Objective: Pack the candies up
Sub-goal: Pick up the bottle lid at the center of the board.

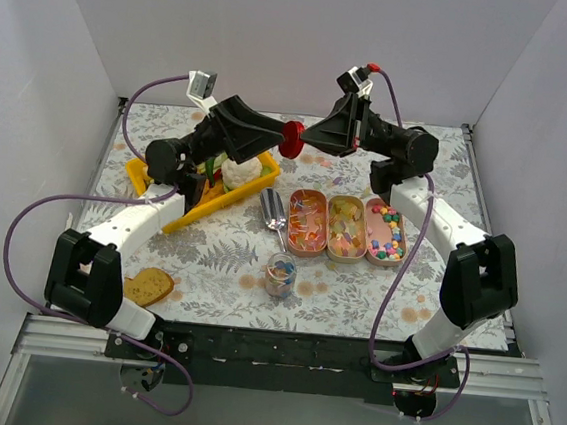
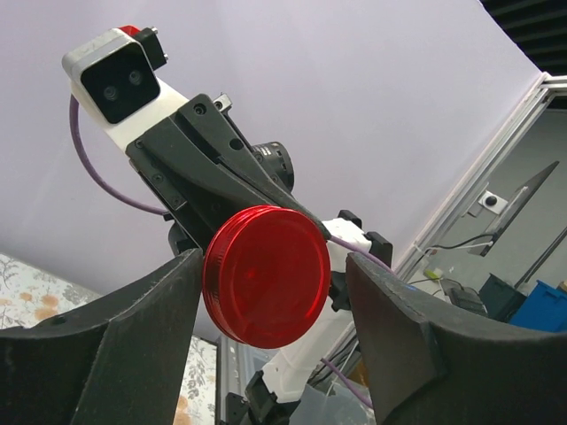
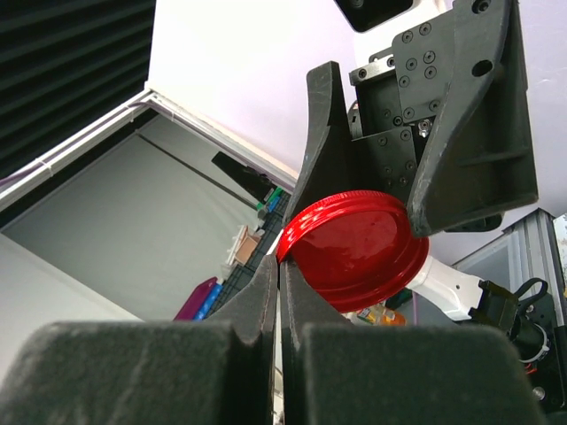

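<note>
Low at the frame's centre stands the small jar (image 1: 279, 274), with the candies (image 1: 347, 229) just above in three oval tins (image 1: 349, 198); at upper centre my right gripper (image 3: 280, 266) pinches the red lid (image 3: 354, 248) by its rim while my left gripper (image 2: 275, 305) brackets it, unclosed, so I should close squarely before the right lets go

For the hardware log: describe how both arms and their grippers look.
The left arm and right arm: white links, black joint housings. The left gripper and right gripper: black, with tapering fingers. A purple cable runs along each arm; a white camera box sits on each wrist.
</note>
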Available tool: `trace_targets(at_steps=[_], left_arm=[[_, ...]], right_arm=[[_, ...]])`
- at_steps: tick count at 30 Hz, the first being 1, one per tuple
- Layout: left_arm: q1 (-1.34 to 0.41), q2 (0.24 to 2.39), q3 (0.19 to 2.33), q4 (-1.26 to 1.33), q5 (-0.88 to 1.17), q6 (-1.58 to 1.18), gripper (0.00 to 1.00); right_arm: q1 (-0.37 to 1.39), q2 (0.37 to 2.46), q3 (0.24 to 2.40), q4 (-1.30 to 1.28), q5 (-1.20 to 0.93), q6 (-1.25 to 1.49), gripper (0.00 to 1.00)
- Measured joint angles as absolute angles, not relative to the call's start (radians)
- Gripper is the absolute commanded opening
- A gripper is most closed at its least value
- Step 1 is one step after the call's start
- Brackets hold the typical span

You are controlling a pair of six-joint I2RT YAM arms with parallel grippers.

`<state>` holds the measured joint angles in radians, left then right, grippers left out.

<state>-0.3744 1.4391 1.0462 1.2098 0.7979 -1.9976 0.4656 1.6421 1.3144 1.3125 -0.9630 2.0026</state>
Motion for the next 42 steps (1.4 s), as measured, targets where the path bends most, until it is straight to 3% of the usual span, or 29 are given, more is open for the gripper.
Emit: trace_targets(at_steps=[9,18,29,34,42], left_arm=[[-0.375,1.448,1.034,1.266,0.820,-1.998,0.60],[-0.375,1.447,1.025,1.267,0.828,-2.001,0.44],[-0.371,1.447,1.025,1.291,0.849,-2.006,0.33],[-0.368,1.447,1.024,1.304,0.850,-2.006,0.17],[-0.361,1.444,1.001,1.304,0.850,-2.006,0.00]], right_arm=[[0.485,1.703,1.437,1.310,-1.025,2.005,0.01],[0.485,1.703,1.438,1.310,-1.055,2.006,0.01],[0.485,1.708,1.457,1.333,-1.079,2.013,0.01],[0.485,1.736,1.510,1.337,-1.101,2.015,0.01],[0.485,1.759,1.523,1.342,-1.103,2.022,0.03]])
